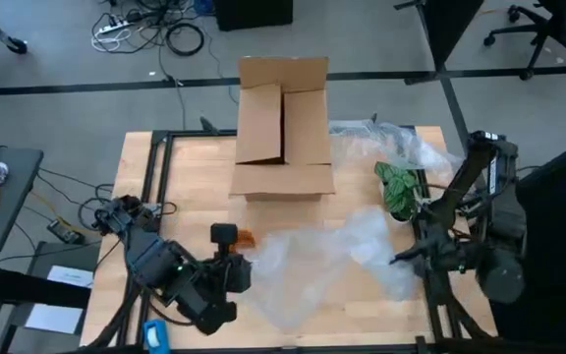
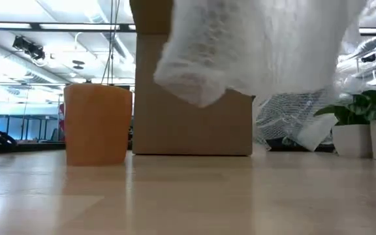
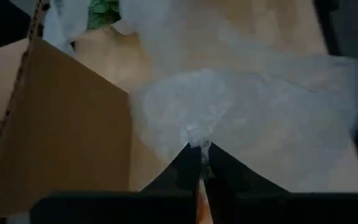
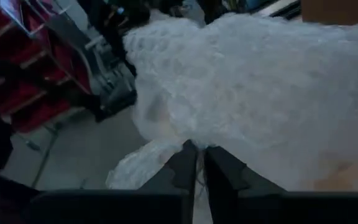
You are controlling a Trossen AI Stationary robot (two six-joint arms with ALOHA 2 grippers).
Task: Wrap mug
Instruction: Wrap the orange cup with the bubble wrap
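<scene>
Crinkly clear plastic bubble sheet (image 2: 266, 46) nearest the low camera, hanging lifted across the upper right of that frame, bare wooden bench (image 2: 188, 196) open beneath it. In the high view, same sheet (image 1: 332, 258) spread over the centre and lower right of the bench (image 1: 190, 187), held at two edges.

Left end effector (image 1: 247, 267) at lower centre-left of the high view, fingers pressed together and pinching the sheet's left edge, as seen in the left wrist view (image 3: 202, 163). Right end effector (image 1: 398, 259) at lower right, near the bench's right edge, fingers likewise closed on a gathered fold of sheet (image 4: 197, 163).

Small yellow-orange glossy mug (image 2: 97, 124) upright on the bench at left of the low view, just left of the brown cardboard box (image 2: 191, 124); handle not visible there. From above, only a sliver of the mug (image 1: 245, 238) visible, just beside the left end effector, below the box and near the sheet's left edge.

Open cardboard box (image 1: 283, 128) at upper centre of the high view, flaps up, blocking the far middle of the bench. Second crumple of clear plastic (image 1: 401, 143) to the box's right; leafy green plant in a white pot (image 1: 399, 189) just below it, close to the right arm. Open wood at upper left of the bench; lower middle covered by sheet.
</scene>
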